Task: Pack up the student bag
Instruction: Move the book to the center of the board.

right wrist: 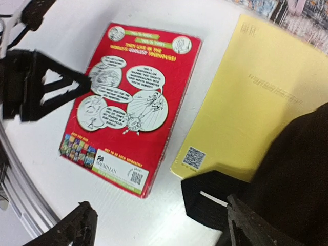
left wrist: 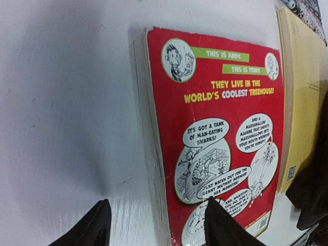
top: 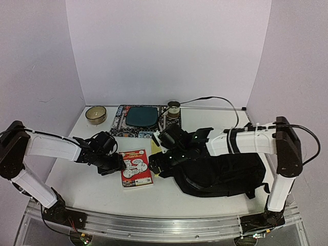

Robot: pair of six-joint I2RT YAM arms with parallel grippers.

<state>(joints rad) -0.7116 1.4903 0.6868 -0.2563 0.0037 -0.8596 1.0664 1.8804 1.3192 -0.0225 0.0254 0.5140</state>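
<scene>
The student bag (top: 220,171) is a big black backpack lying flat at the right, under my right arm. A red paperback (top: 136,167) lies back cover up to its left, and a yellow book (top: 155,147) is partly tucked under the bag's edge. My left gripper (left wrist: 156,224) is open and straddles the long left edge of the red book (left wrist: 220,118): one fingertip is over the table, the other over the cover. My right gripper (right wrist: 161,225) hangs open above bare table between the red book (right wrist: 133,102) and a black bag strap (right wrist: 210,200). It holds nothing.
A patterned mat with a dark teal pad (top: 142,116) lies at the back. A round bowl (top: 96,114) sits to its left and a small cup (top: 173,108) to its right. A black cable (top: 215,100) runs along the back right. White walls close in three sides.
</scene>
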